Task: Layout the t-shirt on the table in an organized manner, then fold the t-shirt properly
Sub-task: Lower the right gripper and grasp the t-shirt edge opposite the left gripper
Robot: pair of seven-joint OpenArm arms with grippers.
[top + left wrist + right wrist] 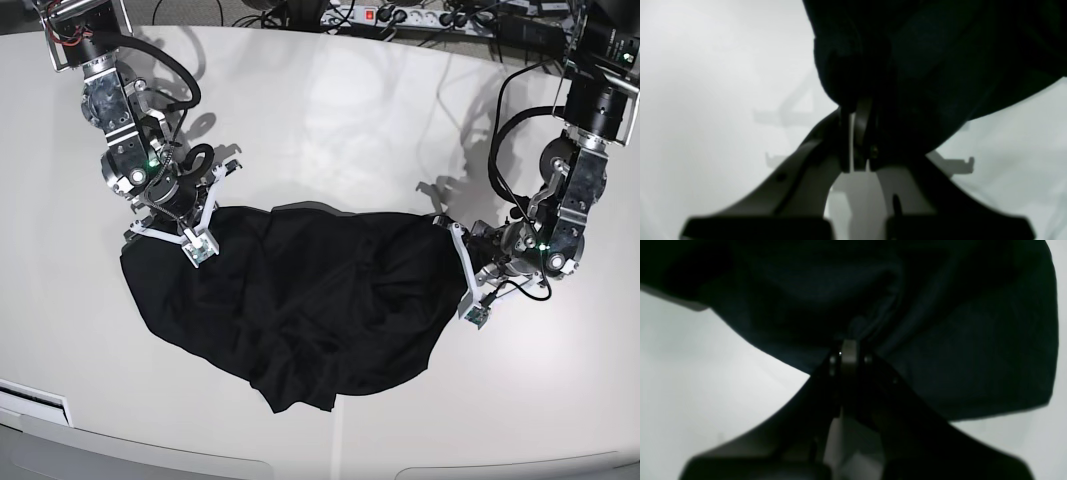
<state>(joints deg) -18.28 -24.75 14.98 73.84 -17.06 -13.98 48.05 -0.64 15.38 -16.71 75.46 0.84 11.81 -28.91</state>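
Spanning both grippers, t-shirt [300, 300].

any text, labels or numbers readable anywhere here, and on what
None can be read.
The t-shirt is plain black with no print showing.
The table bears no marks.
The power strip at the far edge has a red switch, but any lettering is too small to read.
The small boards on the arms by the left gripper and right gripper are too blurred.

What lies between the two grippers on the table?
Only the crumpled black fabric t-shirt, spanning from right gripper to left gripper on the off-white table; base view.
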